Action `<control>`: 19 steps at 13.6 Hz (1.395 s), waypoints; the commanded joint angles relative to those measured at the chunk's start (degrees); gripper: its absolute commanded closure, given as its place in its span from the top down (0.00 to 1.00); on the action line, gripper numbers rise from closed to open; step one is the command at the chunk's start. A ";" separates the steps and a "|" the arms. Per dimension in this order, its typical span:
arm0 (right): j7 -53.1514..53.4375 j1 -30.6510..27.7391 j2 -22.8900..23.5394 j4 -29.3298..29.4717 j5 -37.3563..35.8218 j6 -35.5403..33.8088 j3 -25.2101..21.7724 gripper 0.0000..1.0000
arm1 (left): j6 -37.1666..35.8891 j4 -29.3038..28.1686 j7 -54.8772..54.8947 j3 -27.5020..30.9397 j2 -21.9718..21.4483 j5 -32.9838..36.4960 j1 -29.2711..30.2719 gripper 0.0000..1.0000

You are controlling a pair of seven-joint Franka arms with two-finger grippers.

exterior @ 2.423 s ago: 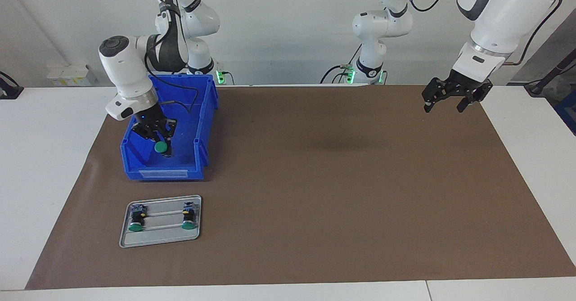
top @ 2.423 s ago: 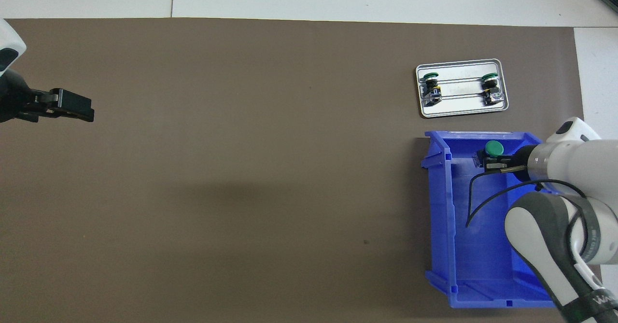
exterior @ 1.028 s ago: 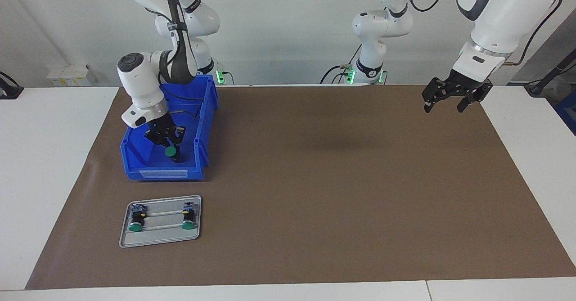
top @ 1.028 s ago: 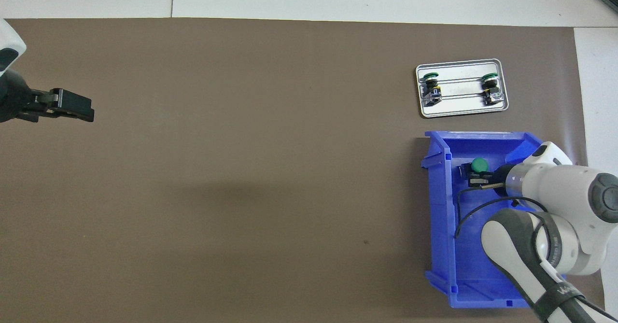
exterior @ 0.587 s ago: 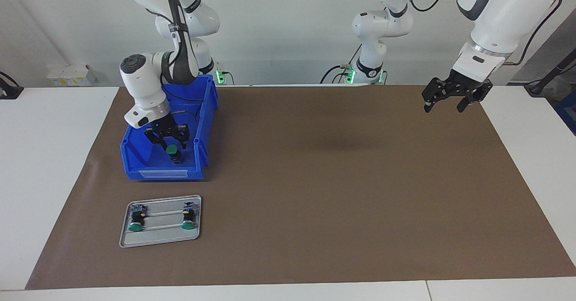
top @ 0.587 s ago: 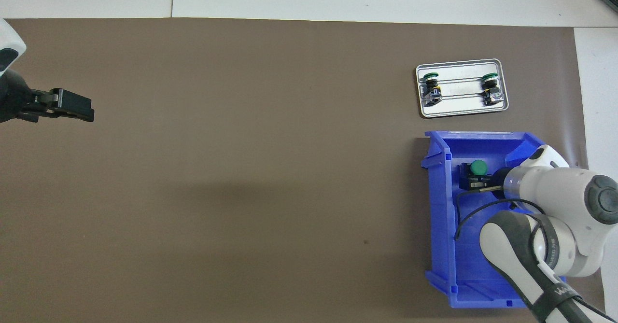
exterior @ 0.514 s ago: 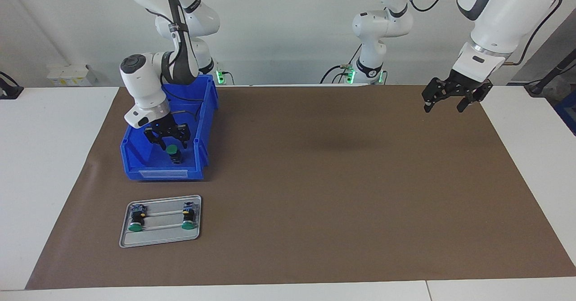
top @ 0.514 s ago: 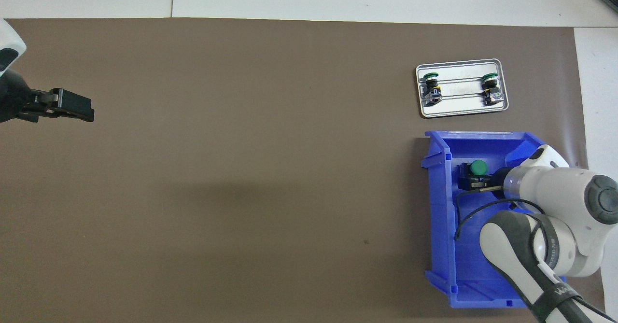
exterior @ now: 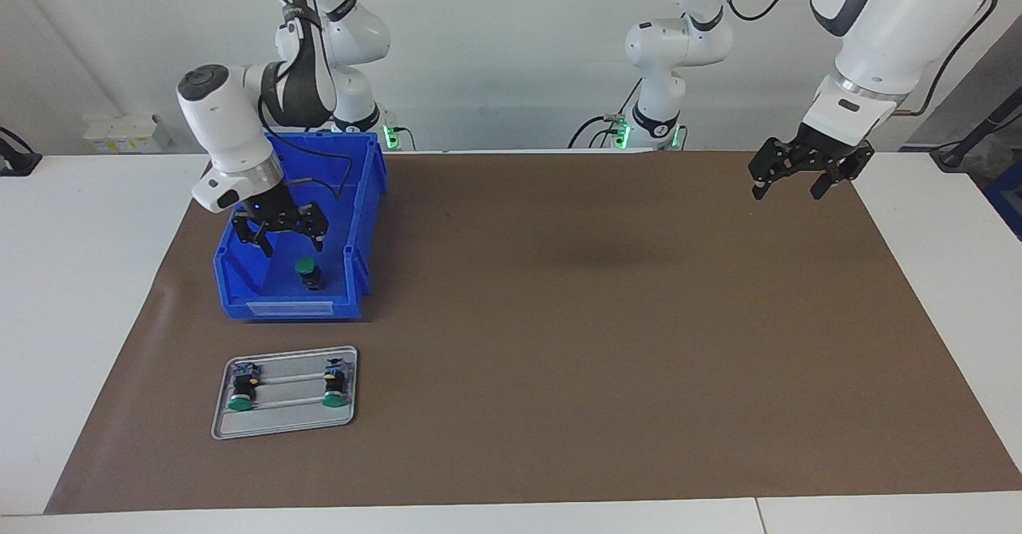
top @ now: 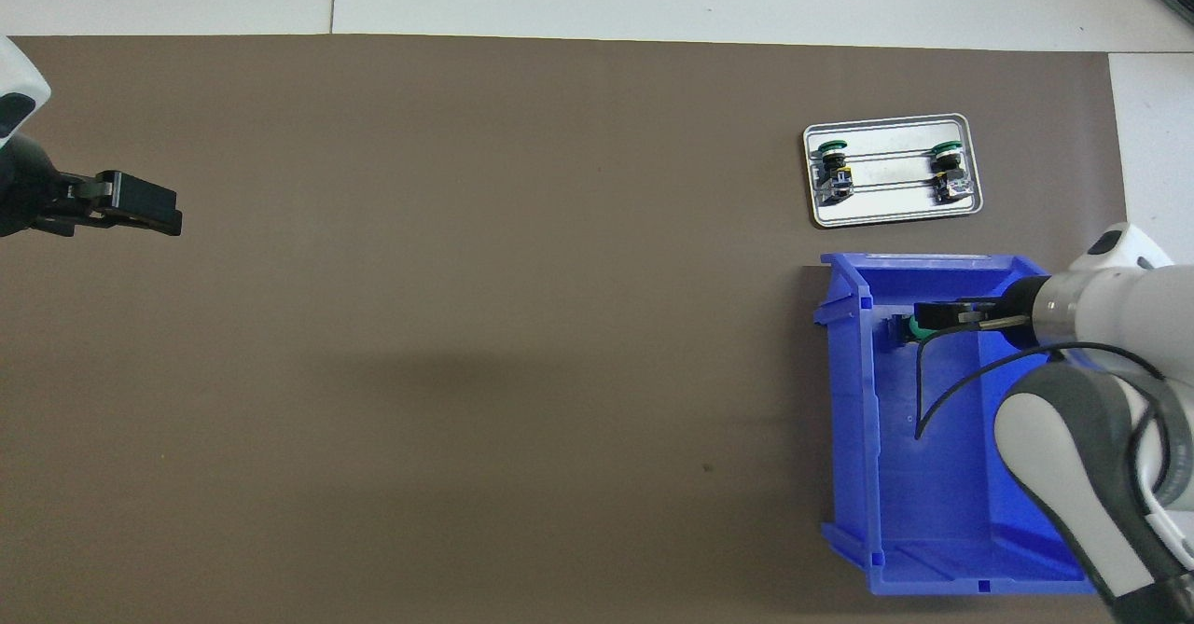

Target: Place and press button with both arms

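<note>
The button with a green cap stands upright on the floor of the blue bin, in the part of the bin farther from the robots. In the overhead view the button is partly covered by my right gripper. My right gripper is open and empty, raised just above the button and not touching it. My left gripper is open and empty, and waits in the air over the mat at the left arm's end of the table; it also shows in the overhead view.
A grey metal tray lies on the brown mat, farther from the robots than the bin. Two more green-capped buttons lie on it. The tray also shows in the overhead view.
My right gripper lowered the button onto the bin floor, opened, let it go and rose above it. The left arm has not moved.
</note>
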 commanded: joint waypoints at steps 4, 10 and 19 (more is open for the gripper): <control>6.41 -2.76 3.39 25.84 -1.43 -27.31 0.42 1.00 | -0.08 -1.51 0.54 -0.39 -1.46 0.14 0.71 1.00; 7.13 -3.81 4.73 33.64 -5.03 -38.69 0.50 1.00 | -0.08 -1.51 0.45 -0.39 -1.46 0.14 0.71 1.00; 3.17 -5.84 4.62 33.86 -7.31 -38.16 1.20 1.00 | -0.17 -1.51 0.45 -0.39 -1.46 0.14 0.71 1.00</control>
